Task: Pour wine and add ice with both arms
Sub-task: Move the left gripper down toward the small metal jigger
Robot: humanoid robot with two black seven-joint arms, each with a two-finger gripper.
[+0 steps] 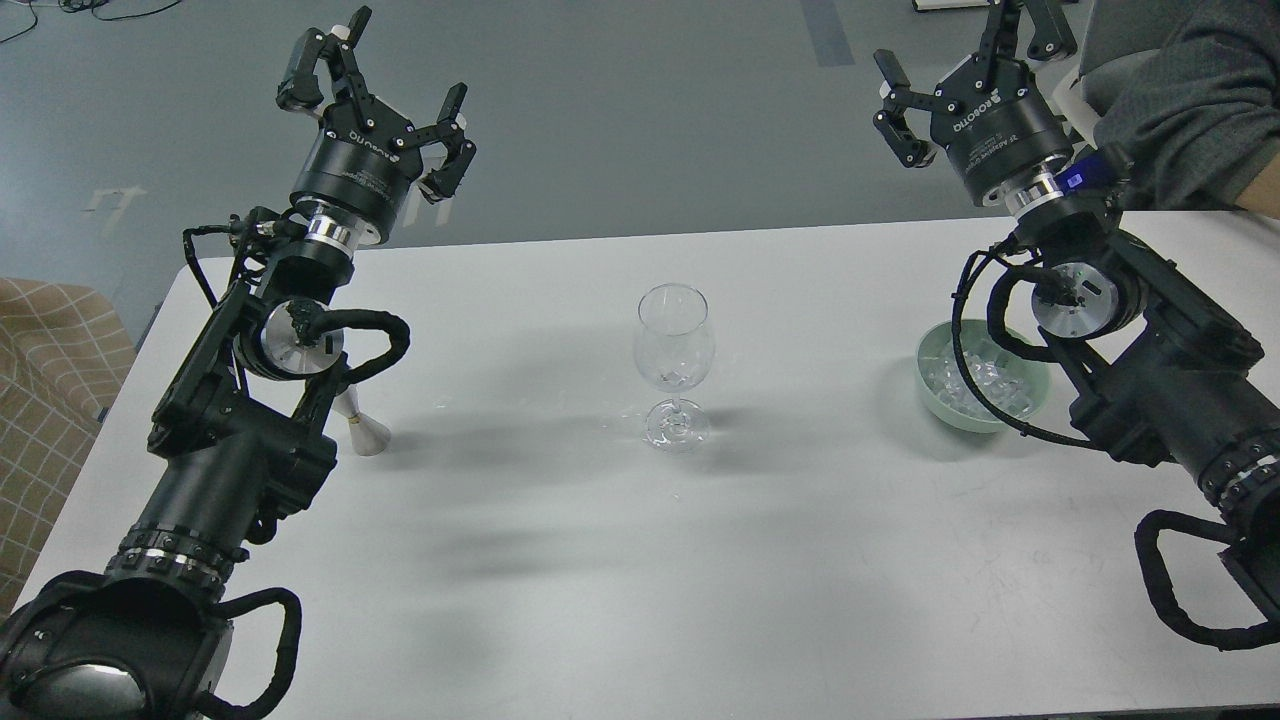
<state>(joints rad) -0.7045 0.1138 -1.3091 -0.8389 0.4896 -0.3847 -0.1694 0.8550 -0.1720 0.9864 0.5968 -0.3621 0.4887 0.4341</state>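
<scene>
Ice (985, 385): clear cubes in the green bowl (935, 392) at the table's (560, 560) right side, partly behind the right arm.
Wine glass (673, 362): upright mid-table, well apart from the bowl.
Left gripper (385, 100): raised, fingers spread wide, empty.
Right gripper (965, 55): raised, fingers spread wide, empty.

Single head view, steeply down over white table (560, 560).

Small white cone-footed object (366, 432): upper part hidden behind left arm, below the left end effector (385, 95). Pale green bowl (938, 400): partly covered by right arm.
</scene>
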